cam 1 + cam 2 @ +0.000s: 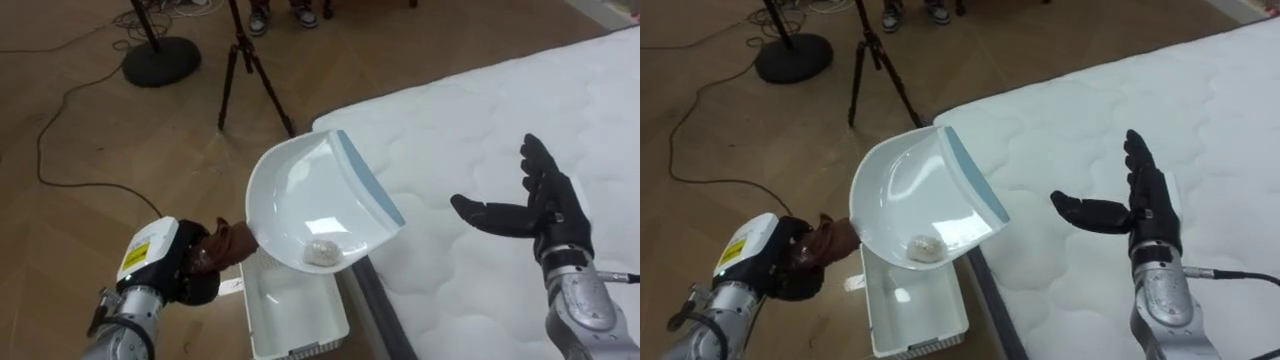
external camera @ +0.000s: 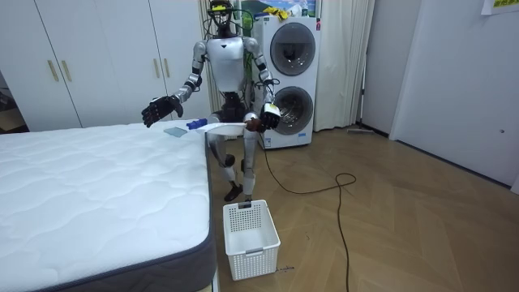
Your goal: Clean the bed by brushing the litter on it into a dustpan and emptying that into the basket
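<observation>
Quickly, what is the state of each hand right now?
Left hand: shut on the handle of the dustpan.
Right hand: open, above the mattress, holding nothing.

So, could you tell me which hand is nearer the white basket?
Left. The left hand grips the dustpan handle above, just left of the basket; the right hand is open over the mattress.

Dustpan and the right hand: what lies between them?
Bare mattress, seen in the left eye view: nothing else separates the dustpan from the open right hand.
</observation>
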`<state>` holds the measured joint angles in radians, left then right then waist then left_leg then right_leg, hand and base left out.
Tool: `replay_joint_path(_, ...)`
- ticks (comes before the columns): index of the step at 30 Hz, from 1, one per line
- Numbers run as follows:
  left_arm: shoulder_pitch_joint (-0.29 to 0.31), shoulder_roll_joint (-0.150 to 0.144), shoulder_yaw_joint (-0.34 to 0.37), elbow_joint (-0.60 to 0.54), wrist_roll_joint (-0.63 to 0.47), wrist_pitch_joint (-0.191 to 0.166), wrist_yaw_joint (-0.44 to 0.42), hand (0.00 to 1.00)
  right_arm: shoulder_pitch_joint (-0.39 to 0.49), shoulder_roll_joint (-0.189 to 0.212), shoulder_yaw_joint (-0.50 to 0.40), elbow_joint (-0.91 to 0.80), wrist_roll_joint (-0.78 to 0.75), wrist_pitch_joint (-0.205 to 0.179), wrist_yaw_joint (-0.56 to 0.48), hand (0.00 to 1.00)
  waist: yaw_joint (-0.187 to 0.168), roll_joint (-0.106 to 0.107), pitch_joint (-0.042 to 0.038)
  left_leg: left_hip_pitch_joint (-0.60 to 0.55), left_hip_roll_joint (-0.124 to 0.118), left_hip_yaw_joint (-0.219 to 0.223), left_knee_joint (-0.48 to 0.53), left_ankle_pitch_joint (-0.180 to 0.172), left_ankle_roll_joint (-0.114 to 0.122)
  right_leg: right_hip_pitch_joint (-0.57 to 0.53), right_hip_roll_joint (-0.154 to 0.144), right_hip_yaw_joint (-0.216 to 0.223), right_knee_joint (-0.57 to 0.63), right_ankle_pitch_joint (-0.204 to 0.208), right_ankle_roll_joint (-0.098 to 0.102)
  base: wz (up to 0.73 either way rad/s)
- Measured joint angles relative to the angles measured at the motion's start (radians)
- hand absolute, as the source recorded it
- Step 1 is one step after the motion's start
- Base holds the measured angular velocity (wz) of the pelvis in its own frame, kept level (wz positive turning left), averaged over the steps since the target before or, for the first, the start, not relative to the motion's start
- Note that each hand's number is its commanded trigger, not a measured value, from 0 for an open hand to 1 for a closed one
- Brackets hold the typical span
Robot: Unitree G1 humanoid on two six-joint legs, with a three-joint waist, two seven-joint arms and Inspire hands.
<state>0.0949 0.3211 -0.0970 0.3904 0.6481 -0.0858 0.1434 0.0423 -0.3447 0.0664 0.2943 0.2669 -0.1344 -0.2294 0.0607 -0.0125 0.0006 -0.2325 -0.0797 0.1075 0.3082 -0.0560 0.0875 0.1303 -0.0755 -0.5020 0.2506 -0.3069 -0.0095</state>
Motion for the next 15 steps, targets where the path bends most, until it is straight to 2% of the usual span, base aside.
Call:
replay_joint_path(1, 0.000, 0.000, 0.003, 0.000, 0.000, 0.000, 0.000, 1.00, 0.001, 0.000, 0.000, 0.000, 0.000, 0.000, 0.000, 0.00, -0.001, -0.001, 0.0005, 0.000, -0.003, -0.005, 0.001, -0.005, 0.007, -0.001, -0.003, -0.019, 0.024, -0.004, 0.007, 0.26)
replay_joint_path(3, -0.002, 0.002, 0.003, 0.000, 0.000, -0.002, 0.000, 1.00, 0.001, 0.000, 0.001, 0.006, -0.001, 0.000, 0.002, 0.00, -0.002, 0.003, 0.0003, 0.001, -0.004, -0.007, 0.011, -0.015, 0.021, -0.014, -0.016, -0.038, 0.091, -0.005, 0.009, 0.36)
replay_joint_path(5, -0.011, 0.005, 0.003, 0.000, 0.002, -0.003, 0.000, 1.00, 0.002, 0.000, 0.000, 0.010, -0.001, 0.000, 0.001, 0.00, -0.005, 0.003, 0.0007, 0.010, -0.003, -0.044, 0.016, -0.023, 0.025, -0.046, -0.031, -0.011, 0.196, -0.004, 0.013, 0.47)
replay_joint_path(6, -0.017, 0.005, 0.002, 0.001, 0.005, -0.003, 0.000, 1.00, 0.004, 0.001, 0.000, 0.013, -0.003, 0.000, 0.002, 0.00, -0.012, 0.008, 0.0043, 0.020, -0.007, -0.085, 0.022, -0.034, 0.029, -0.085, -0.038, 0.054, 0.261, -0.012, 0.035, 0.50)
replay_joint_path(7, -0.021, 0.007, 0.003, 0.000, 0.009, -0.003, 0.001, 1.00, 0.008, 0.002, 0.000, 0.013, -0.003, 0.000, 0.004, 0.00, -0.013, 0.011, 0.0055, 0.023, -0.006, -0.109, 0.019, -0.038, 0.028, -0.123, -0.032, 0.117, 0.266, -0.022, 0.042, 0.51)
replay_joint_path(8, -0.021, 0.007, 0.003, 0.000, 0.009, -0.003, 0.001, 1.00, 0.010, 0.003, 0.000, 0.014, -0.004, 0.000, 0.005, 0.00, -0.016, 0.013, 0.0072, 0.025, -0.006, -0.120, 0.019, -0.038, 0.026, -0.146, -0.032, 0.136, 0.266, -0.022, 0.042, 0.55)
replay_joint_path(9, -0.020, 0.007, 0.002, 0.002, 0.010, -0.003, -0.001, 1.00, 0.012, 0.005, 0.000, 0.021, -0.006, 0.000, 0.009, 0.00, -0.022, 0.019, 0.0118, 0.034, -0.009, -0.142, 0.019, -0.038, 0.025, -0.188, -0.045, 0.173, 0.262, -0.021, 0.045, 0.61)
replay_joint_path(10, -0.020, 0.007, 0.001, 0.002, 0.010, -0.003, -0.004, 1.00, 0.012, 0.007, 0.001, 0.035, -0.013, 0.000, 0.012, 0.00, -0.028, 0.015, 0.0130, 0.043, -0.018, -0.156, 0.020, -0.038, 0.025, -0.223, -0.053, 0.217, 0.228, -0.010, 0.052, 0.60)
replay_joint_path(11, -0.020, 0.007, 0.001, 0.002, 0.009, -0.005, -0.004, 1.00, 0.011, 0.008, 0.001, 0.043, -0.018, -0.001, 0.013, 0.00, -0.030, 0.012, 0.0140, 0.048, -0.024, -0.159, 0.021, -0.039, 0.026, -0.237, -0.058, 0.246, 0.204, 0.007, 0.062, 0.54)
replay_joint_path(12, -0.020, 0.007, 0.003, 0.001, 0.009, -0.008, -0.007, 1.00, 0.011, 0.009, 0.001, 0.055, -0.025, -0.001, 0.012, 0.00, -0.029, 0.002, 0.0134, 0.051, -0.042, -0.168, 0.026, -0.041, 0.026, -0.254, -0.043, 0.292, 0.173, 0.075, 0.054, 0.53)
replay_joint_path(13, -0.019, -0.001, 0.003, 0.002, 0.010, -0.009, -0.014, 1.00, 0.012, 0.005, -0.001, 0.059, -0.025, -0.001, 0.009, 0.00, -0.029, 0.009, 0.0135, 0.048, -0.050, -0.183, 0.036, -0.045, 0.022, -0.253, -0.040, 0.303, 0.163, 0.098, 0.043, 0.40)
replay_joint_path(15, -0.020, 0.002, 0.008, 0.001, 0.011, -0.027, -0.034, 1.00, 0.010, 0.005, 0.000, 0.059, -0.022, -0.007, 0.004, 0.00, -0.022, 0.019, 0.0055, 0.037, -0.047, -0.191, 0.035, -0.040, 0.012, -0.252, -0.034, 0.286, 0.141, 0.093, 0.040, 0.20)
